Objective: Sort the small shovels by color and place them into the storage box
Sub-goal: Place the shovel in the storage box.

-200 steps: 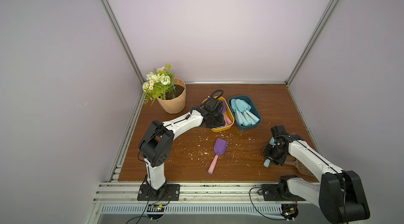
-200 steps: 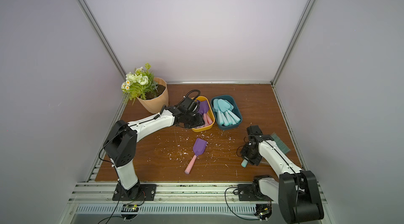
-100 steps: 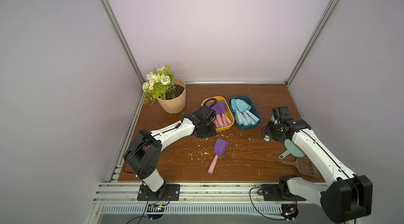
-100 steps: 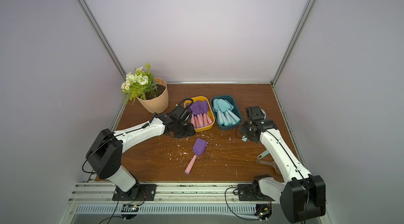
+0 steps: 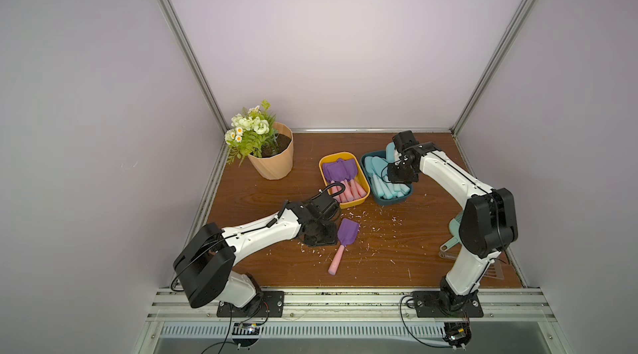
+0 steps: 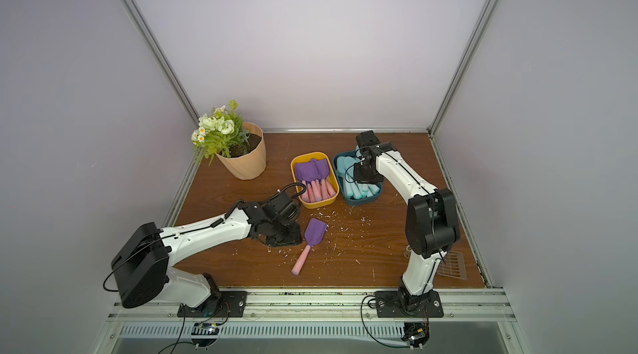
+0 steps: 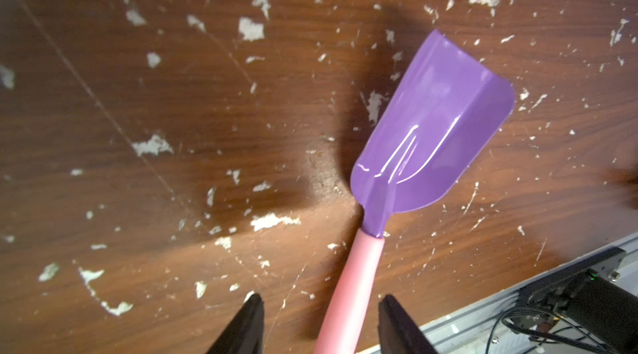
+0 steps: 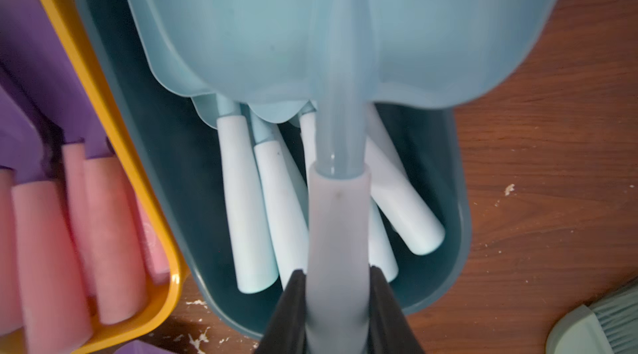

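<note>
Aqua shovel (image 8: 338, 217) is hanging over the teal box (image 8: 457, 231), with the right claw (image 8: 336, 300) clamping its pale handle; more aqua shovels (image 8: 248, 197) are lying in that box underneath. Purple shovel (image 7: 431, 121) with the pink handle is lying flat on the table (image 7: 172, 110) among white flecks (image 7: 252, 29), near the front of the yellow box (image 5: 349, 204), which is holding the other purple shovels (image 5: 340, 169). Left claw (image 7: 321, 304) is sitting open, jaws straddling that pink handle without pinching it.
</note>
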`<state>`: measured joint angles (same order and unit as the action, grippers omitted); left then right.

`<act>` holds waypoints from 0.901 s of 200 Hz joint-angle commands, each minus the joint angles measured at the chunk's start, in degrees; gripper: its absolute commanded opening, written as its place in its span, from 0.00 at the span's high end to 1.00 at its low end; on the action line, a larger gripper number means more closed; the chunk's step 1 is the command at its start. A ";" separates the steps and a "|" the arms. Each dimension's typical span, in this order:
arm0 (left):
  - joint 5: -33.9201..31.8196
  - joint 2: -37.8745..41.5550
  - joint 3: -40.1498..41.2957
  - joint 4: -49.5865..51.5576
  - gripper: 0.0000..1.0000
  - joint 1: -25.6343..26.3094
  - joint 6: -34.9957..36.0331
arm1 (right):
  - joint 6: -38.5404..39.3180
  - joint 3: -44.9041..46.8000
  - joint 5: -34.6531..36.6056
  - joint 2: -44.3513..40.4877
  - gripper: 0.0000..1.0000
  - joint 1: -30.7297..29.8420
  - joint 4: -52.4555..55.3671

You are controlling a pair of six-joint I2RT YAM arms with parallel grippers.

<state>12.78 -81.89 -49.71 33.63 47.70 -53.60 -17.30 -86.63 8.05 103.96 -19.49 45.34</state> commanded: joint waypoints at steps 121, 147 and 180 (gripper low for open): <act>-3.11 -1.71 -0.60 1.35 0.43 6.52 -7.90 | 2.03 0.48 9.26 1.46 0.62 -3.11 2.99; -3.15 -1.81 -0.63 1.35 0.43 7.29 -8.27 | 0.93 0.52 12.41 0.01 0.55 -3.13 3.40; -3.19 -2.78 -0.68 1.36 0.42 9.43 -8.92 | -1.50 1.69 15.81 -4.11 0.54 -2.94 2.63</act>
<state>11.05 -83.96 -49.23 33.67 55.20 -60.90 -16.38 -85.93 19.70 105.97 -22.63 47.40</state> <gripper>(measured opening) 0.573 0.455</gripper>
